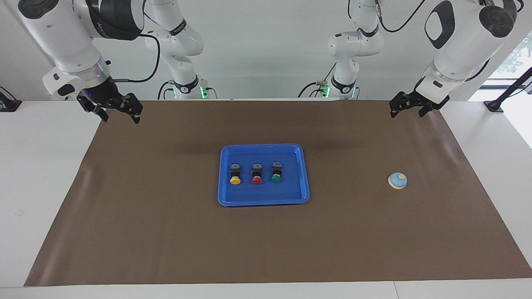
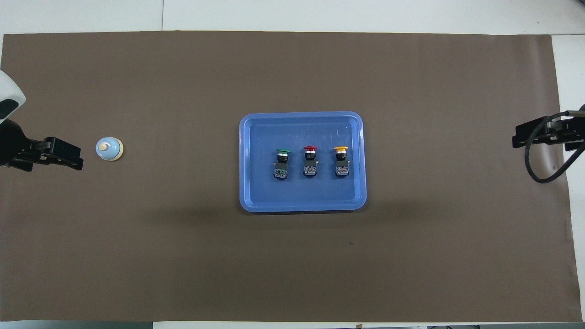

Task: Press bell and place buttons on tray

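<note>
Right end effector [image 1: 119, 113] hangs spread and empty at the table's 10 o'clock corner; left end effector [image 1: 409, 109], also empty, fingers spread wide.

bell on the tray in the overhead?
No: the bell sits on the brown mat toward the left arm's end of the table, well apart from the tray, which holds only the three buttons.

A robotics lab: four white robot arms [image 1: 62, 37] mounted at a white desk [image 1: 45, 166] covered by a brown mat [image 1: 166, 241], against bare white walls.
</note>
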